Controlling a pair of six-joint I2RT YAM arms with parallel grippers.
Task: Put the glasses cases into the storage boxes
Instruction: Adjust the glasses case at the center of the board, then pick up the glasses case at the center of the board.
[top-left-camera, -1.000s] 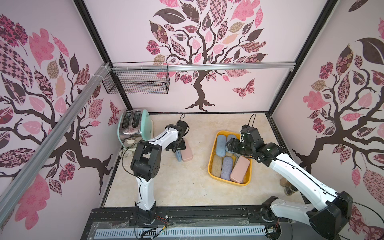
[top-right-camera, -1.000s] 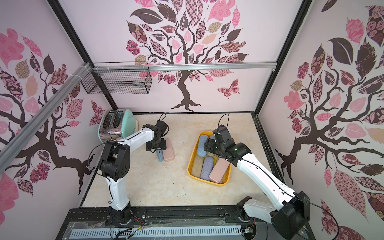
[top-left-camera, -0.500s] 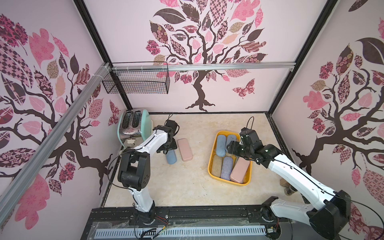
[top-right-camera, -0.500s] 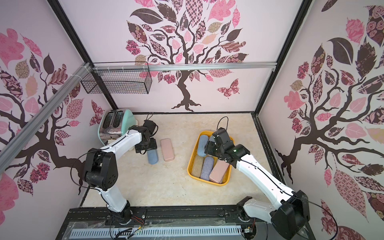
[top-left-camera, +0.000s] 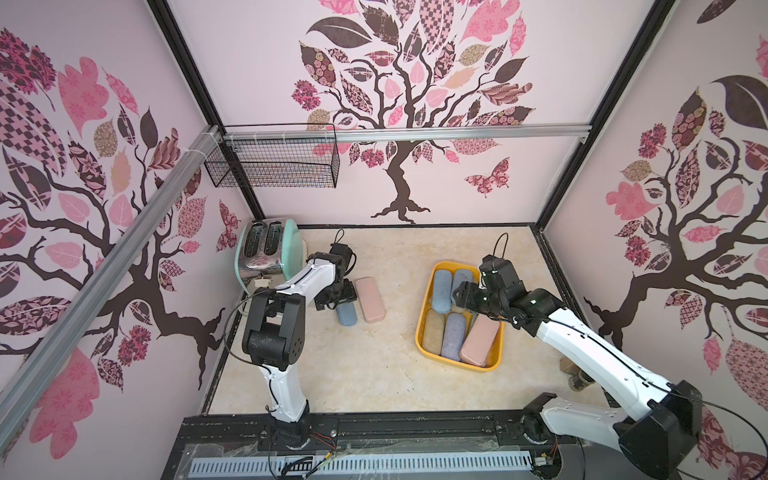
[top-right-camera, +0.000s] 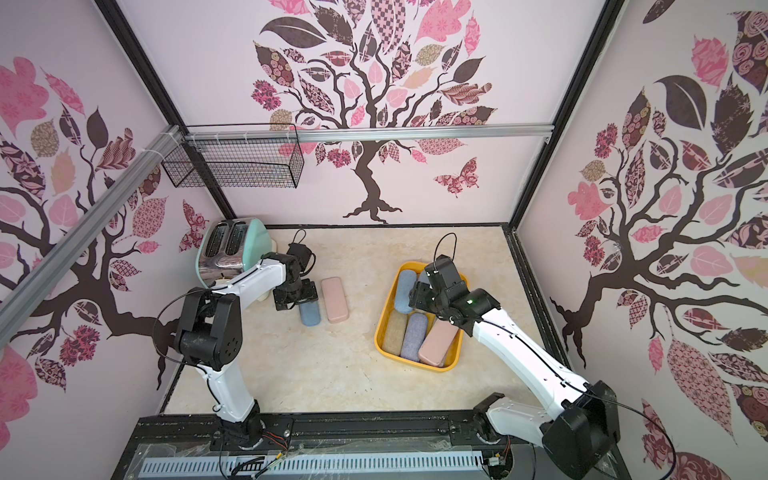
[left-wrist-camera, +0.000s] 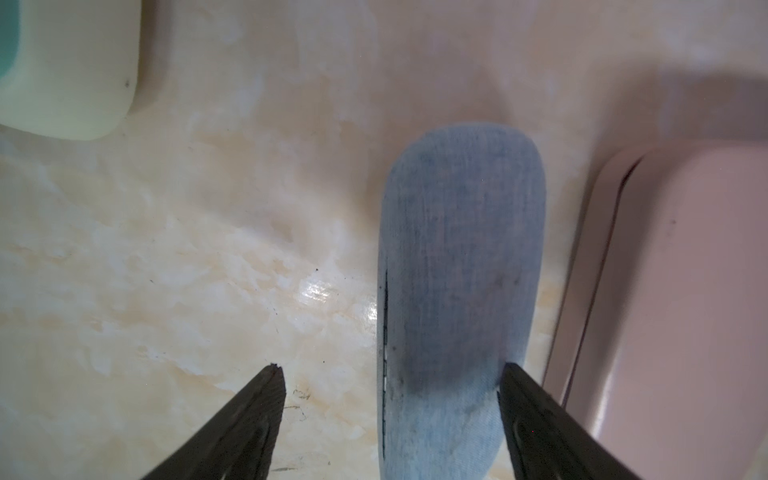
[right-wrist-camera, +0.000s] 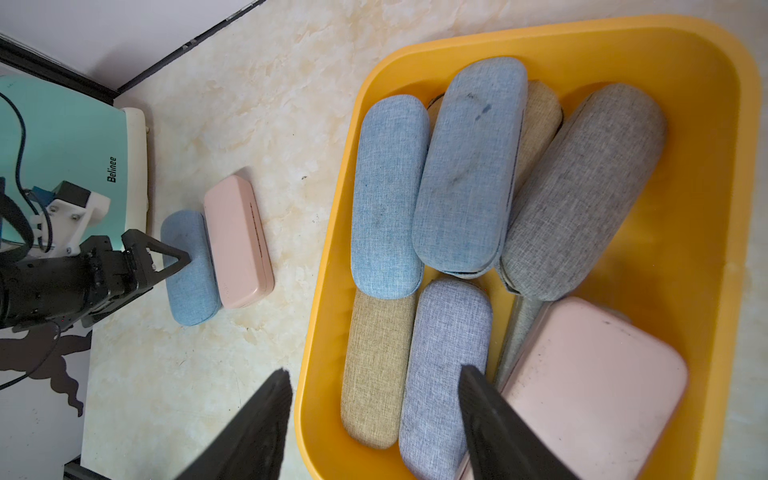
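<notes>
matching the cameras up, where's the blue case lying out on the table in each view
In a top view: blue case on the table, left of the pink case.
In a top view: blue case left of the pink case.
Left wrist: blue case inside the open left pincer, pink case alongside.
Right wrist: blue case outside the yellow tub, beside the pink case.
Landmark: the pink case.

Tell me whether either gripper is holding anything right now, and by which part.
Nothing is held. The left gripper is open around one end of the blue case; the right gripper hangs open over the yellow tub.
</notes>
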